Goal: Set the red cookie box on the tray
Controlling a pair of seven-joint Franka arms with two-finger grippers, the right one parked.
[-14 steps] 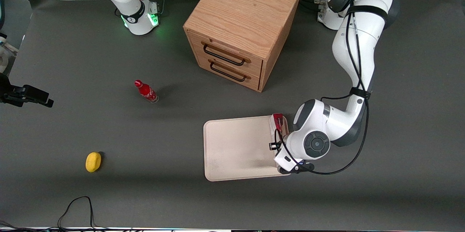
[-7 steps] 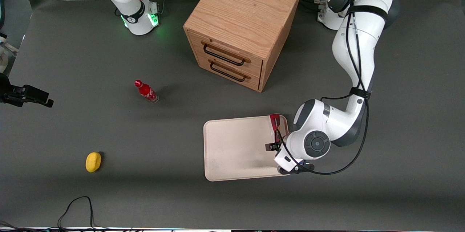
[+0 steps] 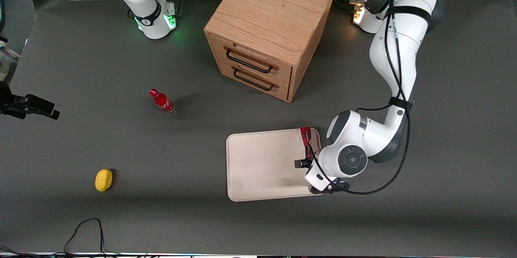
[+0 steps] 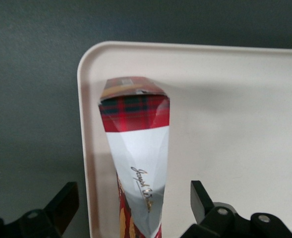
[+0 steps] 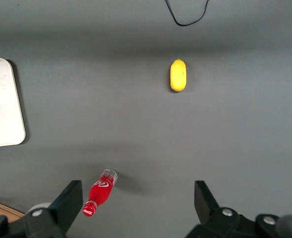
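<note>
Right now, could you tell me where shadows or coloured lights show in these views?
Front view: green glow on the table, amber glow by the cabinet. Left wrist view: red cookie box shades the tray, between the open claw fingers.

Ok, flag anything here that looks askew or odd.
The red cookie box stands on its narrow edge on the tray, close against the rim at one corner. The open tool straddles it without touching. Nothing spilled or damaged.

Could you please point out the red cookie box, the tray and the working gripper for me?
red cookie box (image 4: 136,153), left wrist view, on its white face.
tray (image 3: 258,161), front view, on its bare floor.
gripper (image 4: 135,208), left wrist view, between its open fingertips, over the tray's edge.
</note>
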